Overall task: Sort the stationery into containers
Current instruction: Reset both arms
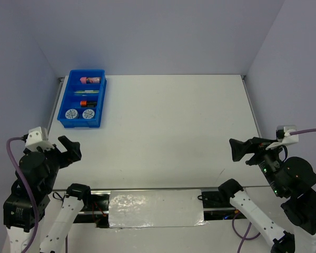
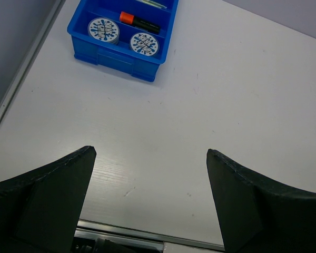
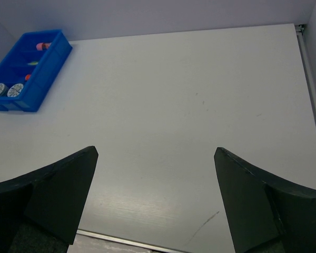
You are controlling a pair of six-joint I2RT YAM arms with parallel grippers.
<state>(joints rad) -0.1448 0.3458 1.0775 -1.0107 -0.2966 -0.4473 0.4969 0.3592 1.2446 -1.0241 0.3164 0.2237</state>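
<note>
**Stationery sits in the tray; both arms hang open at the near edge**

The blue tray (image 1: 79,124) stands at the far-left corner of the desk (image 1: 174,132), its long axis running away from the arm bases and its dividers crossing it. Each compartment holds something. The pink cylinder (image 1: 91,80) is in the farthest and a thin pen (image 1: 88,92) in the next. An orange-capped marker (image 1: 88,103) comes third, and the two patterned discs (image 1: 72,113) (image 1: 88,113) sit side by side in the nearest. The cylinder, pen and marker lie crosswise to the tray's length, parallel to the dividers.

The left end effector (image 1: 69,149) is released with its jaws spread wide and nothing between them. It hovers over the near-left part of the desk with the tray ahead of it. The right end effector (image 1: 239,150) is equally spread and empty at the near right, with the tray well apart to its far left.

No loose stationery shows on the desk in any view, so the sorting looks finished. If the tray needed another reach, the left arm is clearly the nearer one.
</note>
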